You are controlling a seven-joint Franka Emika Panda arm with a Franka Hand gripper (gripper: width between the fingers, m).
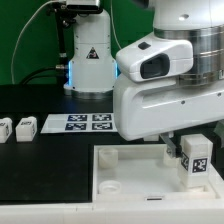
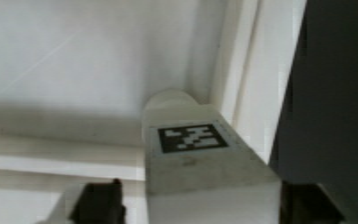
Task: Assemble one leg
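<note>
My gripper (image 1: pixel 183 152) is closing on one leg (image 1: pixel 195 160), a small white post with a black-and-white tag. The leg is upright over the exterior view's right end of the large white tray-like piece (image 1: pixel 120 175). In the wrist view the leg (image 2: pixel 194 150) runs out from between my dark fingers (image 2: pixel 101 203) toward an inner corner of the tray (image 2: pixel 87 70), close to its raised rim. Whether the leg's far end touches the tray is hidden. Two more legs (image 1: pixel 26 126) lie on the black table at the exterior view's left.
The marker board (image 1: pixel 85 122) lies flat behind the tray. A white robot base and stand (image 1: pixel 90 60) rise at the back before a green wall. The arm's white body (image 1: pixel 165 85) hides the table's right half.
</note>
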